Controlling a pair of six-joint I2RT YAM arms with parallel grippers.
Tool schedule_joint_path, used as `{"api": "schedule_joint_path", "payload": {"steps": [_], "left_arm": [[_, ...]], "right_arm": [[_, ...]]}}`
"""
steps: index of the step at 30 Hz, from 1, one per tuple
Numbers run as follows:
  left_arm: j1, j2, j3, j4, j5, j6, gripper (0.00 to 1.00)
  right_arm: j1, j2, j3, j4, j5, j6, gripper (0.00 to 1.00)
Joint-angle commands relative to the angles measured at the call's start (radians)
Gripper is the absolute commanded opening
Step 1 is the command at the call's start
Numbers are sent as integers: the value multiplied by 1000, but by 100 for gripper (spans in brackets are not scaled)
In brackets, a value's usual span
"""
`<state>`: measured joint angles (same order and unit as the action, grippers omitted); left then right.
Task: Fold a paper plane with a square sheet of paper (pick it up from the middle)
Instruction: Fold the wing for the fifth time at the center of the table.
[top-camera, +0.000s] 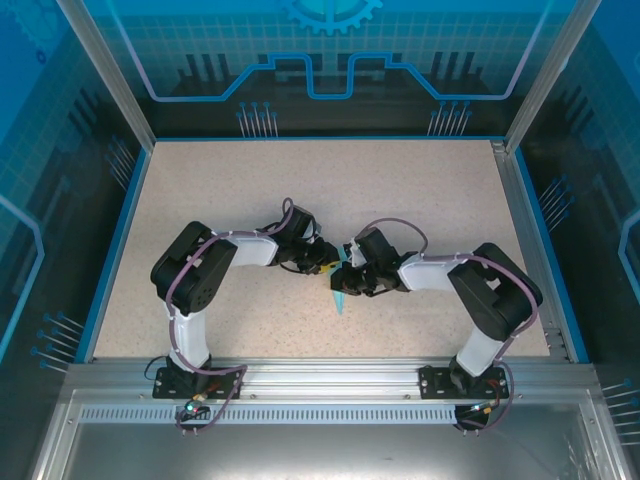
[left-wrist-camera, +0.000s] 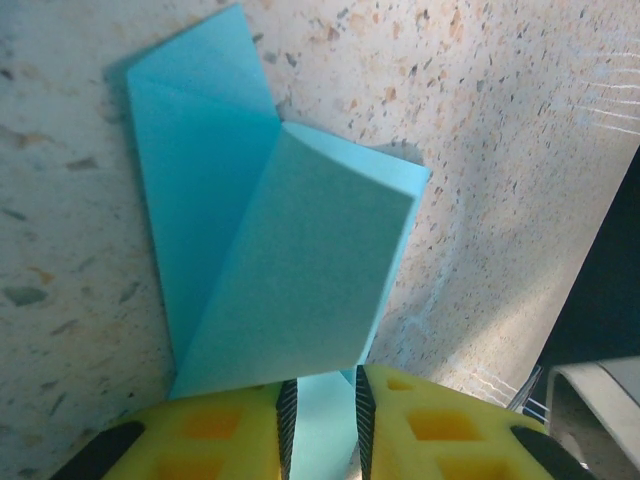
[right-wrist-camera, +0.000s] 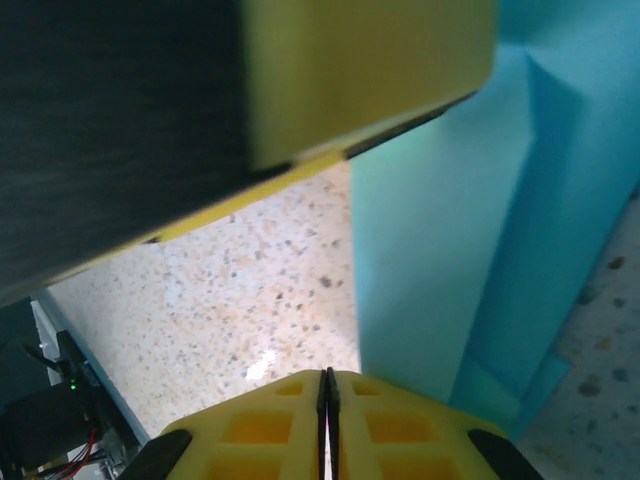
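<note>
1. Two white-and-black robot arms meet near the middle of your speckled beige table top (top-camera: 250, 190). The left arm (top-camera: 200, 275) bends in from its base at the near-left edge.
2. Your left gripper (top-camera: 326, 262), with yellow fingers and black ribbed pads, points down at the table. In its own wrist view (left-wrist-camera: 322, 440) the jaws stand a narrow gap apart and light-blue paper fills that gap. You cannot tell whether they pinch it or merely straddle it.
3. The thin light-blue sheet of paper (left-wrist-camera: 280, 260) is partly folded. A narrow panel lies flat on the table, and a wider panel angles across it with a shadow along its right edge. From above, the sheet of paper (top-camera: 340, 298) sits between the two grippers, a pointed tip toward the arm bases.
4. Your right gripper (top-camera: 347, 280) is nearly closed. Its wrist view (right-wrist-camera: 327, 420) shows the pads a sliver apart with nothing seen between them. The sheet of paper (right-wrist-camera: 430, 250) lies just to their right, and a yellow finger (right-wrist-camera: 370, 70) of the left gripper shows close by at the top of that view.
5. The right arm (top-camera: 490, 295) reaches in from its base at the near-right edge.
</note>
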<state>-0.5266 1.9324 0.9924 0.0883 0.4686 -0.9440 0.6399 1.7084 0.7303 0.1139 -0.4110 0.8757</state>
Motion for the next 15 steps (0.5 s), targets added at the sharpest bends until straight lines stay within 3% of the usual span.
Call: {"api": "schedule_joint_path", "payload": {"steps": [1, 8, 15], "left_arm": [[-4, 36, -18, -57, -26, -11, 27], [-4, -11, -18, -57, -36, -10, 29], [-3, -148, -46, -59, -102, 3, 41]], "right_arm": [[-19, 34, -12, -20, 8, -13, 11], [-37, 104, -48, -118, -46, -150, 9], [-74, 124, 35, -280, -139, -432, 8]]}}
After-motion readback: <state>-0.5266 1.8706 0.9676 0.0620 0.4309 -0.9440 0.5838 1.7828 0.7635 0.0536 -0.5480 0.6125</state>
